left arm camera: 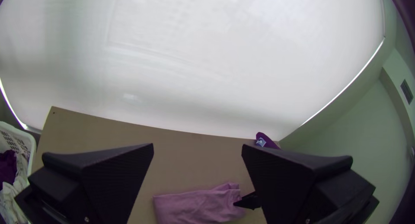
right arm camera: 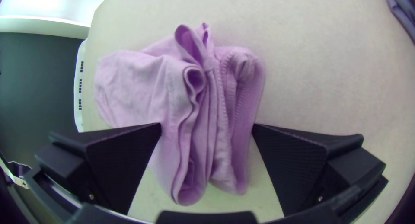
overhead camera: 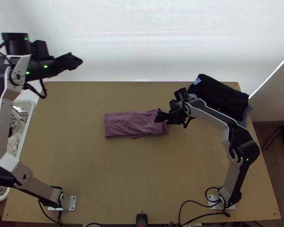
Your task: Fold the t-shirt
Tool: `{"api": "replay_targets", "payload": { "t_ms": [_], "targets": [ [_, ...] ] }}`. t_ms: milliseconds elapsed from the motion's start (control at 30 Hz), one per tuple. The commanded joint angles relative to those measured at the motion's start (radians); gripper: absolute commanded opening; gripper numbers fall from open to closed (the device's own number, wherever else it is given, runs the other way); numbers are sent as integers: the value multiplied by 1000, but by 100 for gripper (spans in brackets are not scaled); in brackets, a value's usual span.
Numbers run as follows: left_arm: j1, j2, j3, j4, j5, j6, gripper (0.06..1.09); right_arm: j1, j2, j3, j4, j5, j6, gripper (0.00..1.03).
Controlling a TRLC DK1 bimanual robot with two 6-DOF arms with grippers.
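1 mauve t-shirt lay folded in a strip mid-table. At its 3 o'clock end, the right gripper had its 2 jaws released, parted. Towards 10 o'clock, the left gripper had 2 jaws spread wide. 1 white basket stood at 9 o'clock, 1 black garment at 2.

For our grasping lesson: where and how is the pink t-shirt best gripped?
Grip the t-shirt probably by its layered end, right in the top view, from above: stacked edges form a narrow bundle there, and the right gripper has its open fingers either side.
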Motion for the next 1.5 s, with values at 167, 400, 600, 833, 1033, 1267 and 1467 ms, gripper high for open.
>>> {"api": "replay_targets", "payload": {
  "t_ms": [167,400,600,833,1033,1267,1467],
  "targets": [
    [127,-114,-10,-52,-8,49,105,5,73,39,24,-2,-12,99],
    [198,-151,-10,-92,-8,63,105,97,142,111,40,0,26,99],
    [226,-171,-12,-113,-8,71,105,118,155,158,32,-2,66,89],
    [259,-180,-13,-130,-8,72,105,58,52,146,24,-6,85,3],
    [275,-188,-13,-136,-8,79,105,-18,-106,161,17,-74,92,3],
    [285,-188,-13,-142,-8,83,105,-173,-152,370,-109,-176,97,3],
    [287,-186,-16,-142,-8,83,105,-291,-66,573,-180,-216,98,3]
  ]
}}
